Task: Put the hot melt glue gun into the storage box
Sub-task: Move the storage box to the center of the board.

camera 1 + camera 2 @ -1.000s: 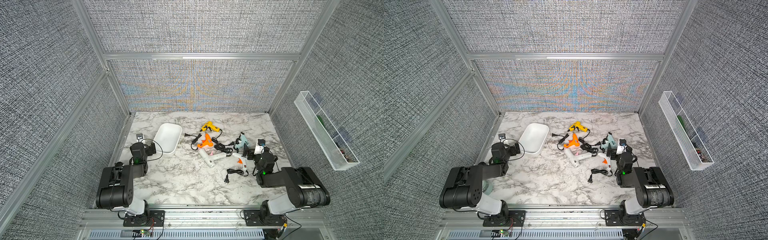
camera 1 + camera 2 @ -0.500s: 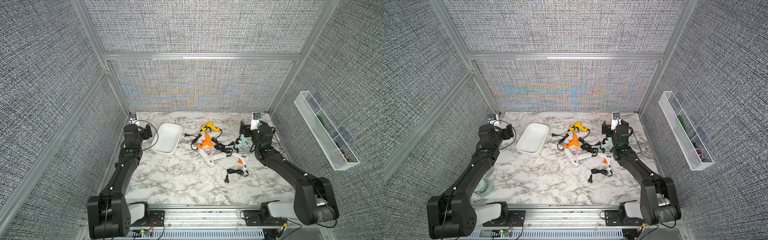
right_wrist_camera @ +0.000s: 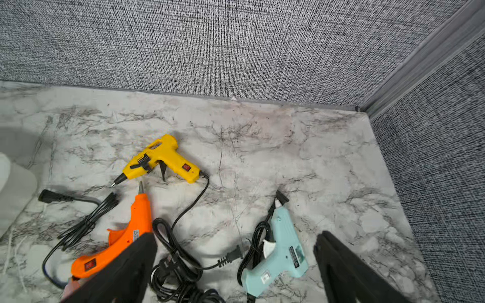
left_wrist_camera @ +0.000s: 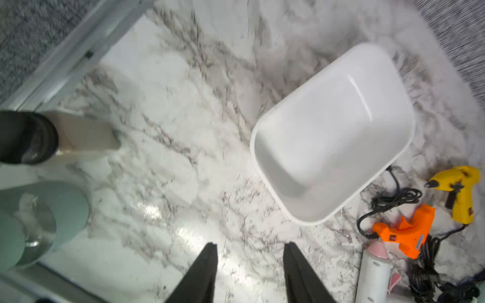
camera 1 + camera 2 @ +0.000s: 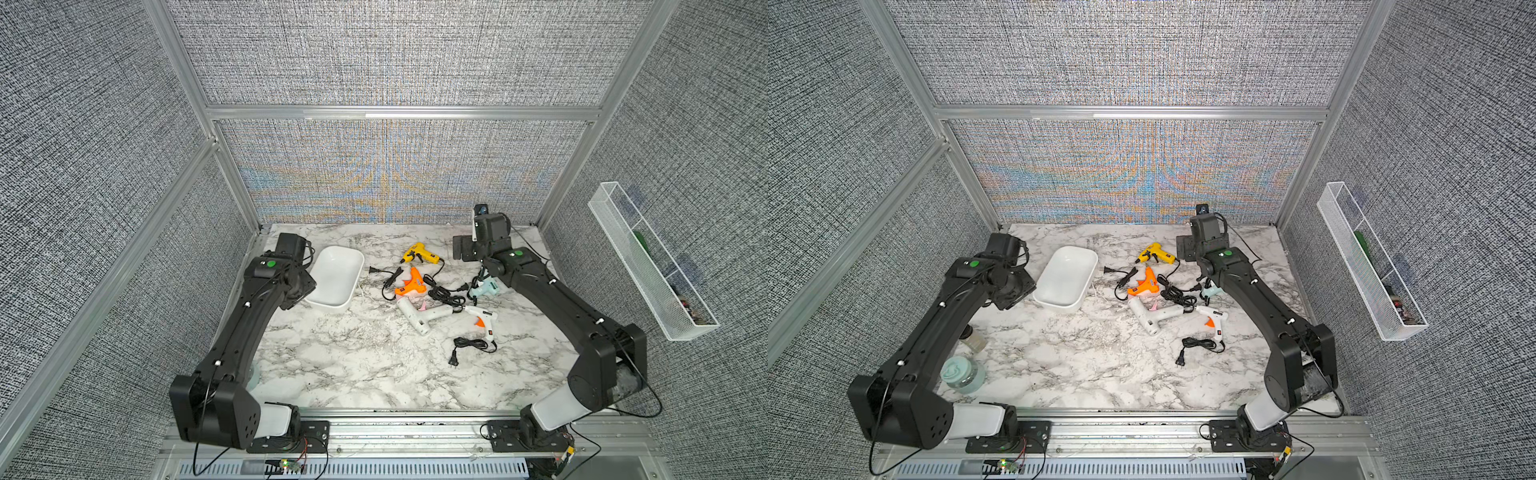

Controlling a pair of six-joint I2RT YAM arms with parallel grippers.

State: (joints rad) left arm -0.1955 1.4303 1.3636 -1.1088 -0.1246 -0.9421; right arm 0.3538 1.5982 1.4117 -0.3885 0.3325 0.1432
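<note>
The storage box is a white shallow tub, empty, at the table's back left, also in the left wrist view. Several hot melt glue guns lie to its right with tangled black cords: yellow, orange, light blue, a large white one, and a white one with an orange trigger. My left gripper hangs open over bare table just left of the box. My right gripper is wide open above the light blue gun and a cord, touching neither.
A long white wire-mesh tray hangs on the right wall. By the left arm stand a jar with a teal lid and a small bottle with a dark cap. A loose black cord lies in front of the guns.
Both arms have unfolded from the front edge and stretched toward the back. The left one is now beside the box and the right one over the guns.
</note>
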